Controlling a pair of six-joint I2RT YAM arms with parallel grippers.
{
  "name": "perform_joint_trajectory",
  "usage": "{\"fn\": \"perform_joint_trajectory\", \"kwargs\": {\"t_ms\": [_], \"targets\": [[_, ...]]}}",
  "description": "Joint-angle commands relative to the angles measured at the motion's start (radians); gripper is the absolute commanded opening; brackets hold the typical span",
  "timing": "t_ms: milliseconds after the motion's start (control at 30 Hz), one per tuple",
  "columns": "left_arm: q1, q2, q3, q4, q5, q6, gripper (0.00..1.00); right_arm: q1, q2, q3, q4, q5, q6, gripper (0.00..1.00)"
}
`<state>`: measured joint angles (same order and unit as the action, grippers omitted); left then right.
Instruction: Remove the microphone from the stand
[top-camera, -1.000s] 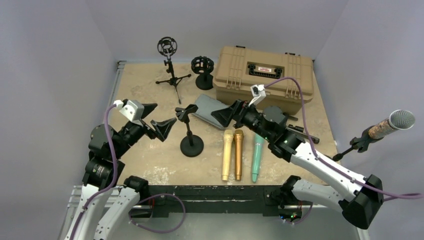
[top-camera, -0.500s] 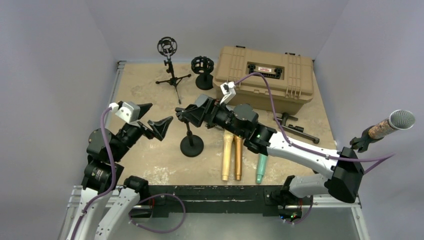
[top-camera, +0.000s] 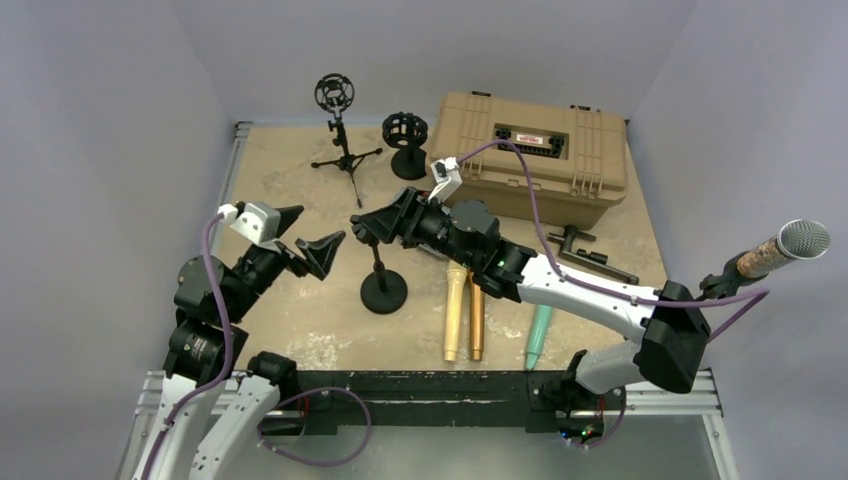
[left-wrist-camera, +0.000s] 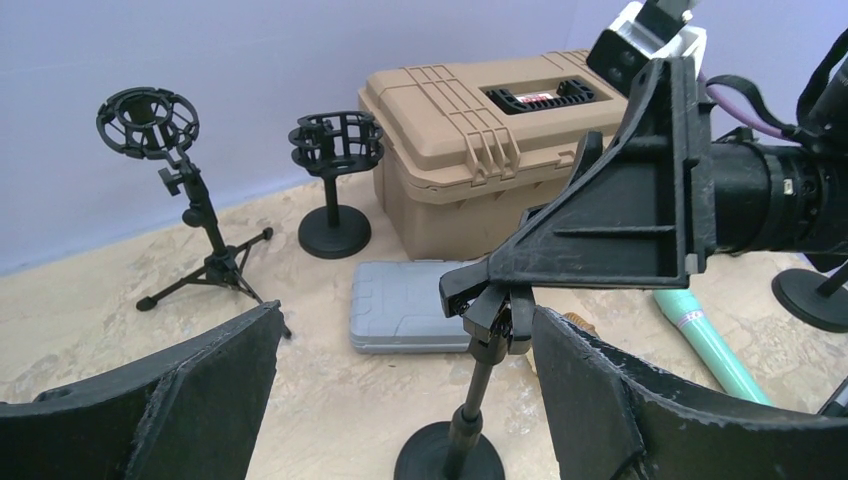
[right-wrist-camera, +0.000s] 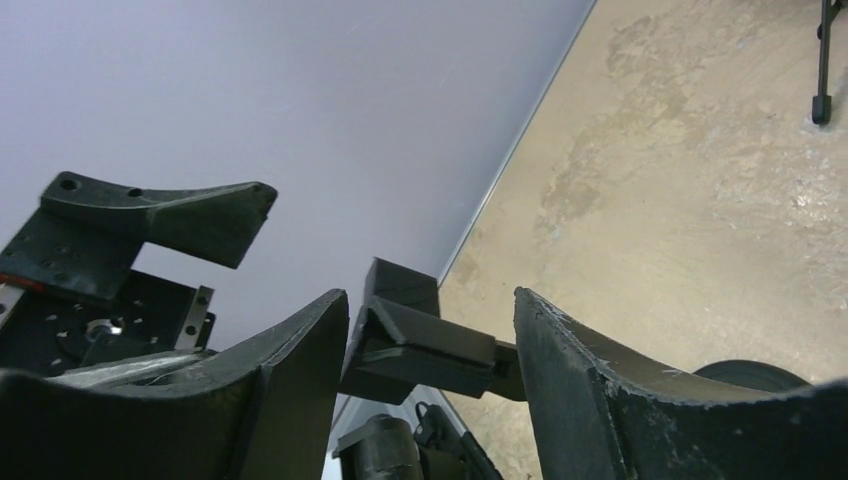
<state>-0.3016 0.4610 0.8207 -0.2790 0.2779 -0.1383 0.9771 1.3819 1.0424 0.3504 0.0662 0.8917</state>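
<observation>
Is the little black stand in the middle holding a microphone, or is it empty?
Empty. The clip on the stand holds nothing; the right pincer sits around the bare clip, and the gold microphone lies flat nearby.

Built of white links (top-camera: 590, 293) and black motor joints (top-camera: 200, 345). Wired with purple cables (left-wrist-camera: 745, 105). Fitted at each wrist with a white camera block (top-camera: 258, 218). Ended by black triangular fingers (left-wrist-camera: 620, 225), ribbed outside, rough at edges.
</observation>
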Motion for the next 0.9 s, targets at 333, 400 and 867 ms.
{"fn": "perform_joint_trajectory", "kwargs": {"t_ms": [333,400,867], "targets": [[-0.001,0.015,0.002,0.014,-0.019,0.008,0.91,0.005,0.033,-0.052,-0.033,0.008,0.027,0.45],[-0.001,0.02,0.009,0.009,-0.018,0.008,0.91,0.005,0.039,-0.082,-0.024,0.001,0.031,0.44],[-0.001,0.041,0.01,0.012,-0.005,0.007,0.91,0.005,0.088,-0.208,0.026,-0.059,0.045,0.45]]}}
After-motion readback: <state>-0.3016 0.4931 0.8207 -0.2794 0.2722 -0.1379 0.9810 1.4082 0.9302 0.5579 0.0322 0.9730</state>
